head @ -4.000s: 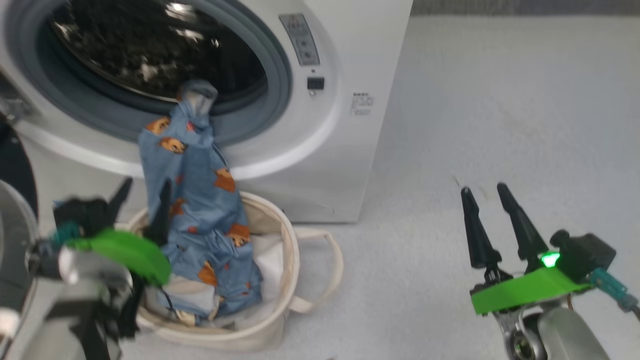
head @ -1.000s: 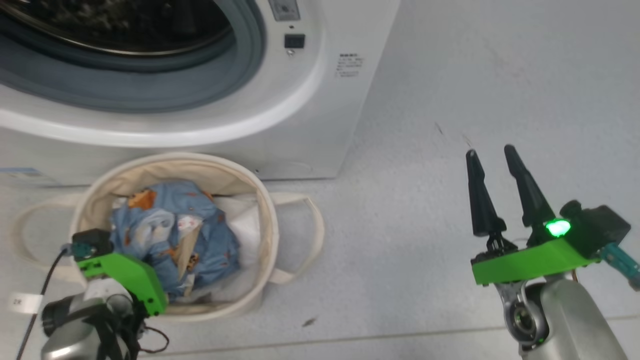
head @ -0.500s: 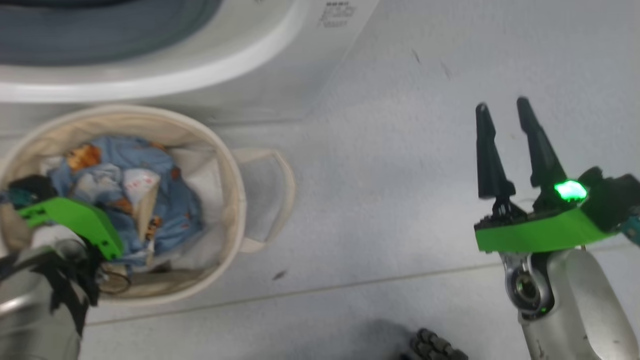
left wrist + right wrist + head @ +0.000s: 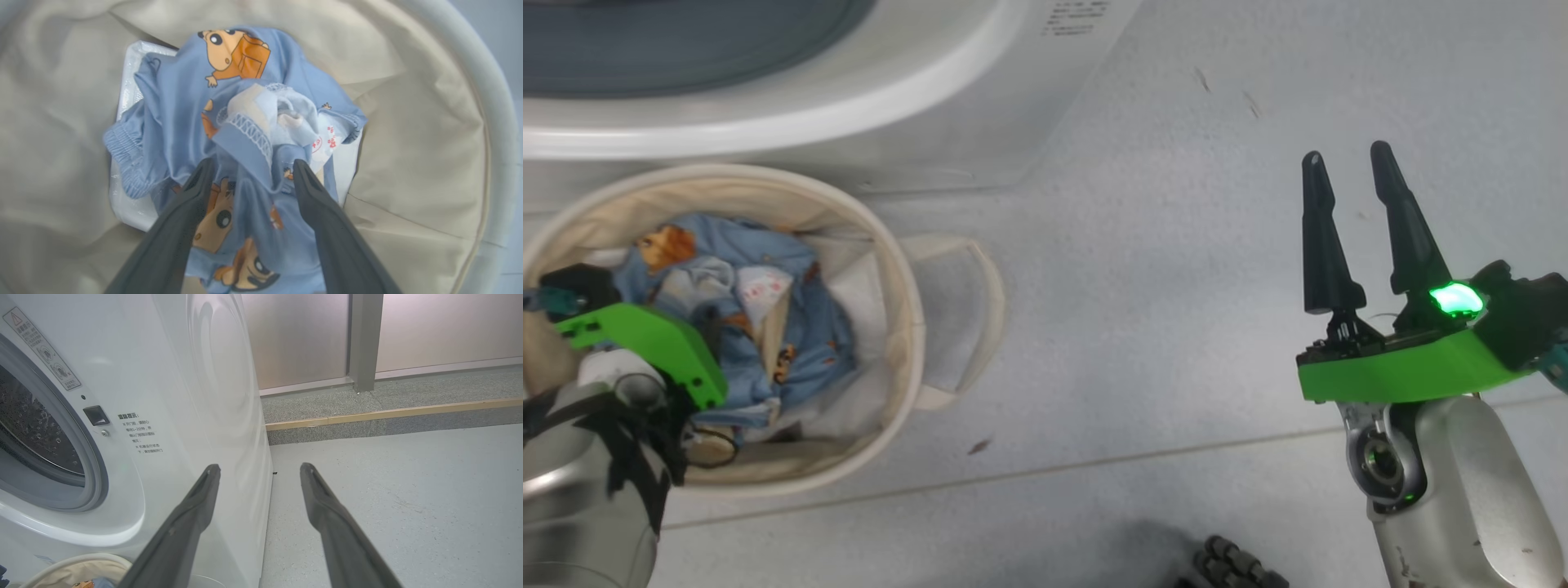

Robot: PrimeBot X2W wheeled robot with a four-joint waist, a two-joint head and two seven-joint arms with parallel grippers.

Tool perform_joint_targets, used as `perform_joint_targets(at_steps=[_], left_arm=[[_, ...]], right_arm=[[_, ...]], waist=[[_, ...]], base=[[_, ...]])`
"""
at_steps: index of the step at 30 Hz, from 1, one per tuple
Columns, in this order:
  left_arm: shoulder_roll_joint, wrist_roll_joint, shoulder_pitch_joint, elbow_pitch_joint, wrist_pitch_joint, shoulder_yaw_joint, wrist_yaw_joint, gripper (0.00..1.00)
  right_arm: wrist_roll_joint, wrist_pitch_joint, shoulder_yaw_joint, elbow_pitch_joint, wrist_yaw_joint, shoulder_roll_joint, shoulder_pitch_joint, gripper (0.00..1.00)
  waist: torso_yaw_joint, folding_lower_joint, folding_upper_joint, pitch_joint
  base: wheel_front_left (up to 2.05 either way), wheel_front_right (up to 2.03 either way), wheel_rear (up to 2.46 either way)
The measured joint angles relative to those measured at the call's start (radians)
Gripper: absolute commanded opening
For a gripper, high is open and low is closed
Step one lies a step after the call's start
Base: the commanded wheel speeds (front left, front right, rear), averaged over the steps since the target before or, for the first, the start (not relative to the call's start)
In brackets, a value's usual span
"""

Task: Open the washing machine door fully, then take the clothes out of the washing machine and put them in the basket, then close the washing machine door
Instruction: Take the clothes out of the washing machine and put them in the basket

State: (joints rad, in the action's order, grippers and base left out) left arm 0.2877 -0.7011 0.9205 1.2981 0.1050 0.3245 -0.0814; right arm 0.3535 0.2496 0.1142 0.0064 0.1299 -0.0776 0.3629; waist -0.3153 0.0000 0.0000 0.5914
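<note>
The clothes point(image 4: 800, 327), a light blue garment with brown bear faces, lie bunched in the cream basket point(image 4: 907, 286) in front of the white washing machine point(image 4: 890, 106). In the left wrist view, my left gripper point(image 4: 252, 163) reaches down into the basket point(image 4: 429, 143). Its fingers stand open on either side of a fold of the clothes point(image 4: 175, 102). My right gripper point(image 4: 1346, 153) hangs open and empty over the floor to the right. In the right wrist view it point(image 4: 259, 466) points past the washing machine point(image 4: 184, 396). The washing machine door is out of view.
A white folded sheet point(image 4: 122, 122) lies under the garment. One basket handle point(image 4: 980, 278) sticks out to the right. Grey floor point(image 4: 1143, 245) spreads between basket and right arm. A dark treaded part point(image 4: 1233, 567) shows at the bottom edge. A raised step point(image 4: 367, 414) runs behind the machine.
The garment that hung from the machine's opening now lies wholly in the basket, and the left gripper has opened. The head view has tilted down; the right gripper stays open.
</note>
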Motion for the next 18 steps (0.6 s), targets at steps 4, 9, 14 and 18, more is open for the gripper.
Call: perform_joint_targets(at_steps=[4,9,14,18], left_arm=[[-0.009,0.035,-0.004,0.000,-0.022,0.050,-0.013,1.00],[-0.029,0.068,-0.033,-0.003,-0.156,0.083,-0.025,1.00],[-0.038,0.111,-0.070,-0.051,-0.328,0.117,-0.032,1.00],[-0.029,0.115,-0.107,-0.173,-0.354,0.089,-0.021,1.00]], right_arm=[[0.000,0.000,0.005,0.021,0.000,-0.003,0.000,1.00],[0.000,0.000,0.015,0.064,0.000,-0.016,-0.007,1.00],[0.000,0.000,0.034,0.105,0.000,-0.025,-0.042,1.00],[0.001,0.000,0.035,0.130,0.000,-0.027,-0.080,1.00]], waist=[[0.021,0.0000,0.0000,-0.043],[0.050,0.0000,0.0000,-0.117],[0.086,0.0000,0.0000,-0.205],[0.112,0.0000,0.0000,-0.279]], base=[[0.00,0.00,0.00],[0.00,0.00,0.00],[0.00,0.00,0.00],[0.00,0.00,0.00]])
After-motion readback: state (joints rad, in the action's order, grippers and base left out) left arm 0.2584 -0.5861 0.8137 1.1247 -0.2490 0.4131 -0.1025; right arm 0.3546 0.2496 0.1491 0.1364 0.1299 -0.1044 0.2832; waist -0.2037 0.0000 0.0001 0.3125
